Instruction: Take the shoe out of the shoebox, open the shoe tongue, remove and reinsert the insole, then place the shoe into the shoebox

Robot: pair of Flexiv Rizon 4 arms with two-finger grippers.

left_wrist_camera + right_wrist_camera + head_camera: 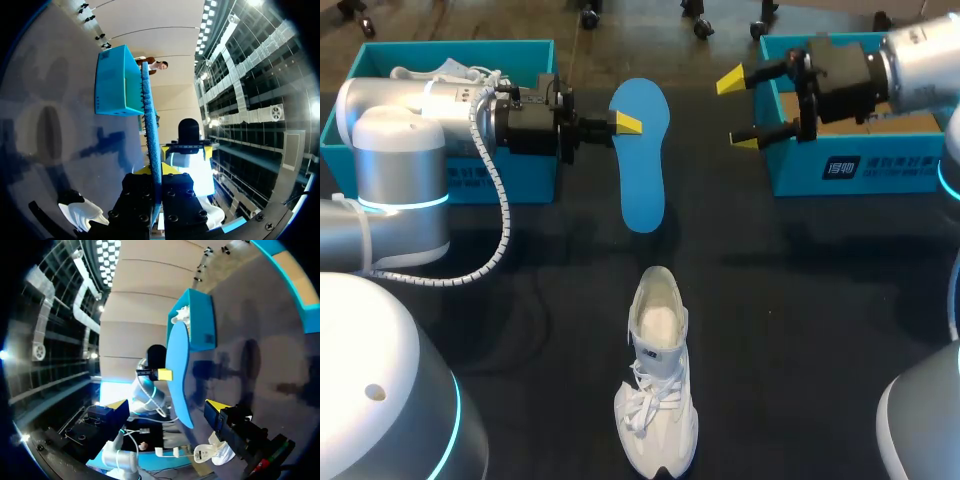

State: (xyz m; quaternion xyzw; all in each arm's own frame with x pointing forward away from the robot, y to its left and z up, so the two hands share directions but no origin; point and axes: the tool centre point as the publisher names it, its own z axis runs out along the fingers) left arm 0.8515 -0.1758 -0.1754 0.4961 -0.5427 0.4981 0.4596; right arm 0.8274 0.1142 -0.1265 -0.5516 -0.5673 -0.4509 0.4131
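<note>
Nearest your left wrist camera, the left gripper [156, 175] has its two fingers pressed against opposite faces of the blue insole [150, 115]. The insole shows edge-on there and runs straight ahead from the clamped fingers. From above, you see this grip at the insole's left edge, close to its broad end, upper centre of the frame. The insole is held level above the dark table [800, 330], flat face up and narrow end pointing toward the lower frame. Across from it, upper right of centre, the right gripper [738, 110] faces the insole's right edge with its yellow tips spread wide. It holds nothing and stays clear of the insole. Behind the left arm, in the upper left corner, stands the left shoebox [380, 60], teal, with a second white shoe [450, 72] lying inside it. Behind the right gripper, in the upper right, sits the right shoebox [840, 170], also teal, its brown cardboard floor partly visible. The white shoe [657, 400] rests upright on its sole at lower centre of the table, out of both boxes and well apart from both grippers. Its heel opening faces the insole and its laced toe points to the bottom edge.
</note>
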